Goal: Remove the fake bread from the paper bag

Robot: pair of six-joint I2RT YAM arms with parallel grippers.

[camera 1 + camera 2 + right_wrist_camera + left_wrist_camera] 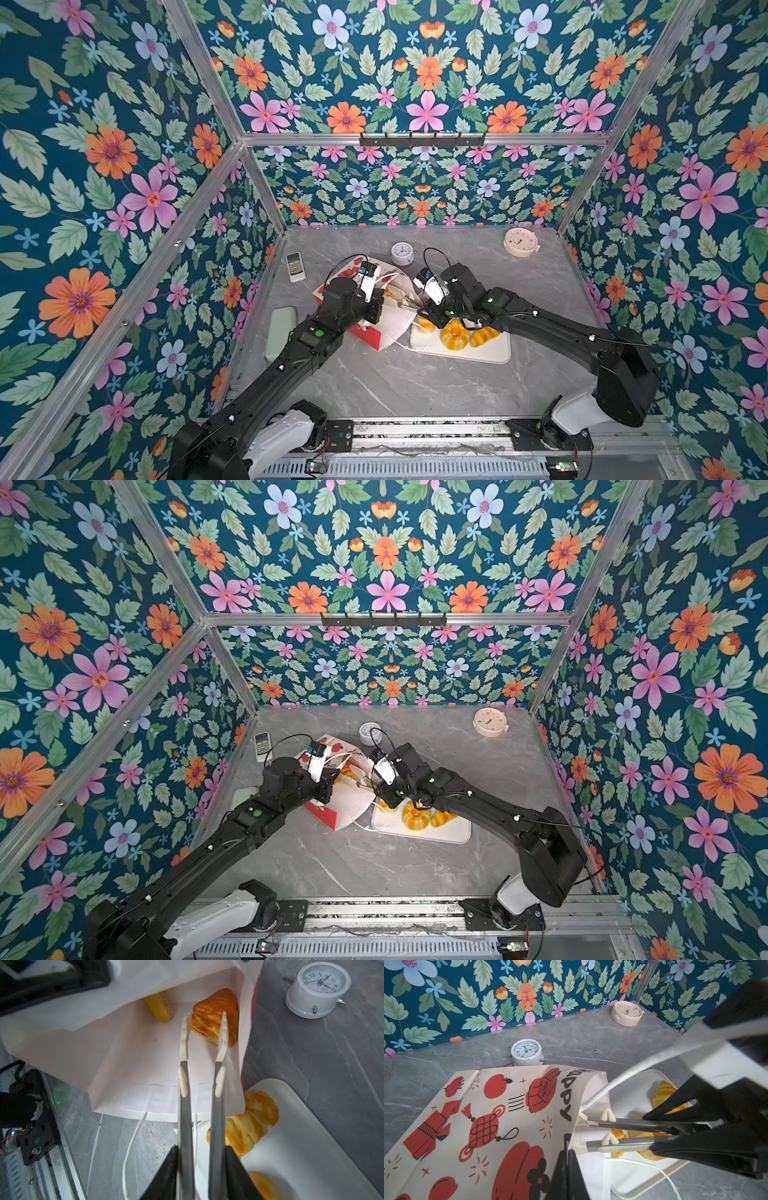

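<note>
Grey desk (415, 386): left hand (568, 1167) clamped on paper bag (488, 1126); right hand (199, 1167) clamped on tongs (184, 1105) astride brown pastry (209, 1014); squeeze centrally.

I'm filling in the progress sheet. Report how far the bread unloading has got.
Done: three pastries lie on the white tray. In hand: the left gripper pinches the edge of the paper bag, and the right gripper holds tongs whose tips flank the brown triangular pastry inside the bag. Left: that pastry and a yellow piece deeper in, both still bagged.
</note>
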